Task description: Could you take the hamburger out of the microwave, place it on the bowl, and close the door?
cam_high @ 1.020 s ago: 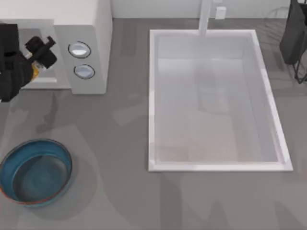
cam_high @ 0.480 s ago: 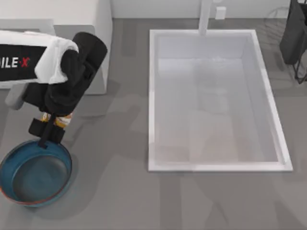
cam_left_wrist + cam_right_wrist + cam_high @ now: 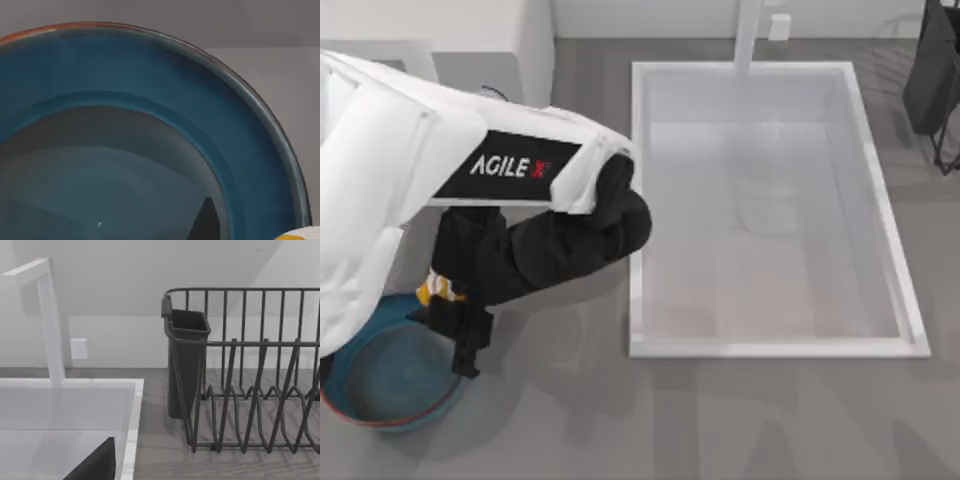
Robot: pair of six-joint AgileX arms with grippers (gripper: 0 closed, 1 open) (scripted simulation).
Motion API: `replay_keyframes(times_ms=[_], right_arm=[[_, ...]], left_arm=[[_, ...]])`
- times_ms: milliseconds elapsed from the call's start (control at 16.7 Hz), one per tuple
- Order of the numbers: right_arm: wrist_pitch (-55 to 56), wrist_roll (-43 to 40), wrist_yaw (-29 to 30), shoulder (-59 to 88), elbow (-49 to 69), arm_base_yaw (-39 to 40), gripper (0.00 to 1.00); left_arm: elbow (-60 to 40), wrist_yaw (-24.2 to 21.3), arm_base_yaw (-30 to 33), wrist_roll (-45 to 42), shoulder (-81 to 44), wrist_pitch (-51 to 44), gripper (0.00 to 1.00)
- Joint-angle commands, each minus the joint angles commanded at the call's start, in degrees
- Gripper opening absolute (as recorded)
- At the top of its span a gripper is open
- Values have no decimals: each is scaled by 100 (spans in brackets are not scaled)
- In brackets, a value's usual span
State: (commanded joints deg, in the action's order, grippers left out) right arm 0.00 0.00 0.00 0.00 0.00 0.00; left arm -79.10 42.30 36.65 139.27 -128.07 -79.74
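Left end effector (image 3: 448,325) with hamburger (image 3: 436,290) over bowl (image 3: 390,405)

You see a white rectangular sink (image 3: 770,210) sunk into the grey table (image 3: 740,420), a white faucet (image 3: 50,320) at its far rim, and a dark wire dish rack (image 3: 250,370) beside it.
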Motion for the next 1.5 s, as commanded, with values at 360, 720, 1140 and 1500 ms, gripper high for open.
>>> replay_keyframes(times_ms=[360,720,1140,1500], right_arm=[[0,0,0,0,0,0,100],[0,0,0,0,0,0,100],[0,0,0,0,0,0,100],[0,0,0,0,0,0,100]], left_arm=[[-136,526,566,1758,-821,-1549,0],[-141,565,610,1891,-892,-1666,0],[-25,698,457,1783,-742,-1417,0],[328,921,202,1577,-618,-949,0]])
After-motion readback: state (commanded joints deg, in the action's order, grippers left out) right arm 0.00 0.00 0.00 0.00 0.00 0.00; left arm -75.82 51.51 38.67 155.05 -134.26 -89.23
